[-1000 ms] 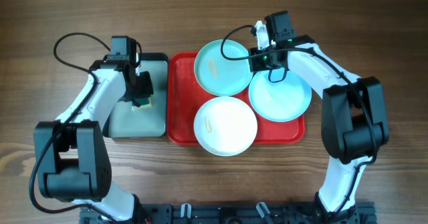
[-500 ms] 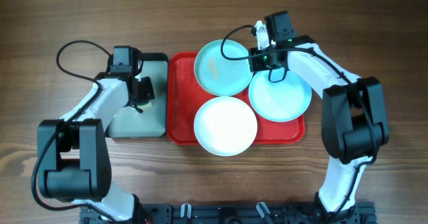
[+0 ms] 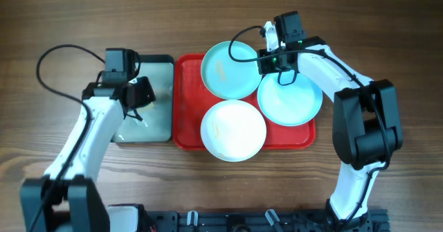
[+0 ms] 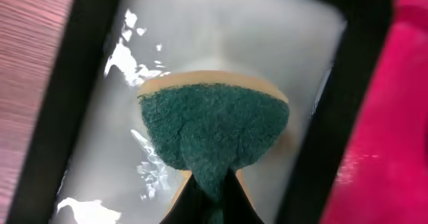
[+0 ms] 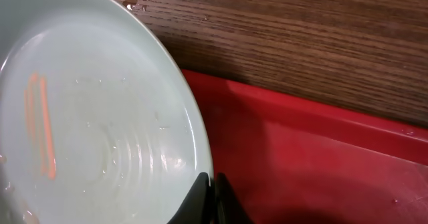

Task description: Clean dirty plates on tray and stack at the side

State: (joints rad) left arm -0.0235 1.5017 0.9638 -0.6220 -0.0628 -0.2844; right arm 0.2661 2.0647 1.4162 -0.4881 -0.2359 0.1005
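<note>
With left hand (image 4: 210, 192) clenched on green sponge (image 4: 214, 127), hovers just left of the red tray (image 3: 184, 114), white plate (image 3: 233, 129) nearest rightward; with right hand (image 5: 212, 192), pinches rim of rear-left blue plate (image 5: 100, 124).

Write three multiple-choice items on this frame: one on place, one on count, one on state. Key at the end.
1. Where is the sponge?
A) over the small black-rimmed tray
B) on the bare wood
C) in a cup

2. How many plates are on the red tray?
A) two
B) three
C) four

3. What is the right gripper doing?
A) hanging wide open
B) shut on the rim of a light-blue plate
C) shut on a fork

Key:
1 A: the left wrist view shows the left gripper holding it above that tray's wet pale floor.
2 B: the overhead view shows two light-blue and one white.
3 B: the right wrist view shows the fingertips closed on the plate's edge.
</note>
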